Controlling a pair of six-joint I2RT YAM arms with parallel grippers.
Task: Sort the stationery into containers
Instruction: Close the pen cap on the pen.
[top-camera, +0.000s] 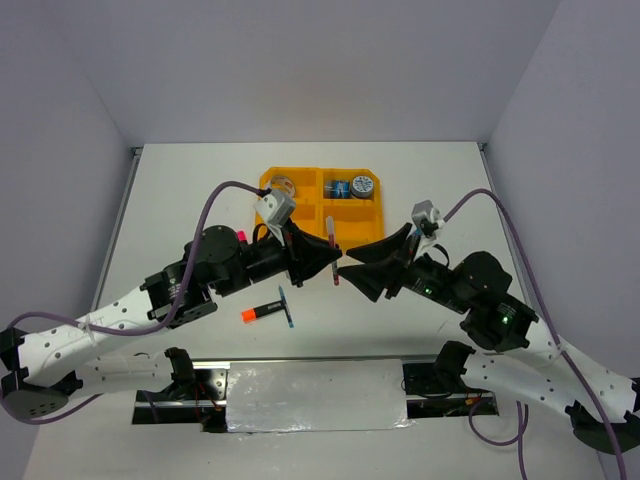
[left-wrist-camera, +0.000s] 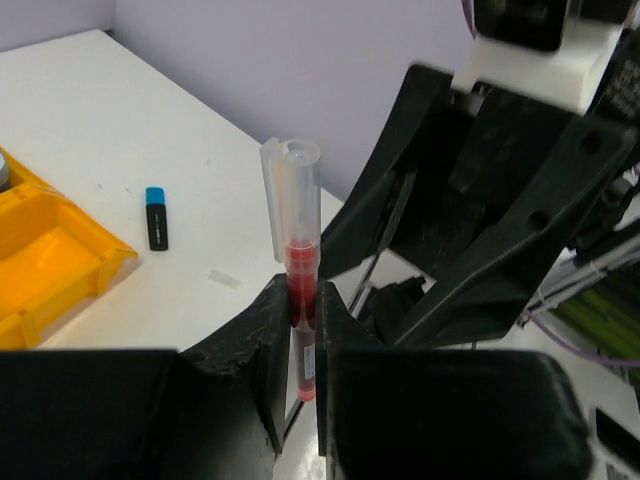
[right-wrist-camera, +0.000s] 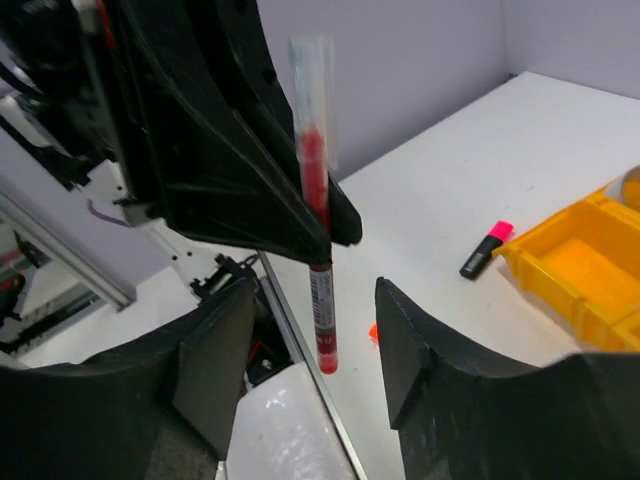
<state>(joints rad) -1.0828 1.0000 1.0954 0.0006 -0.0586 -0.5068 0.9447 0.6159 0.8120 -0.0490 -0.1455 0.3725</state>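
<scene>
- Two grippers are meeting high over the table (top-camera: 180, 200), just in front of the near edge of the orange tray (top-camera: 322, 212).
- The left gripper (left-wrist-camera: 305, 312) is clamping the red pen (left-wrist-camera: 301, 268) at mid-length, jaws closed tight on the barrel.
- The red pen is standing upright in that grip, its clear cap uppermost. In the top view the cap is overlapping the tray's near rim.
- The right gripper (right-wrist-camera: 312, 300) is standing open, one finger on each side of the pen's lower end and neither touching it.
- An orange-capped marker (top-camera: 262, 313) is lying on the table, nearer than the tray and towards its left side.
- A thin blue pen (top-camera: 286, 307) is lying just beside that marker's black end.
- A pink-capped marker (right-wrist-camera: 487, 250) is lying just off a corner of the tray, on its left side.
- A blue-capped marker (left-wrist-camera: 157, 218) is lying near another corner of the tray, apart from it.
- The tray's far-right compartment is holding two tape rolls (top-camera: 351, 187).
- The far-left compartment is holding a round item (top-camera: 282, 185) that is too small to identify.
</scene>
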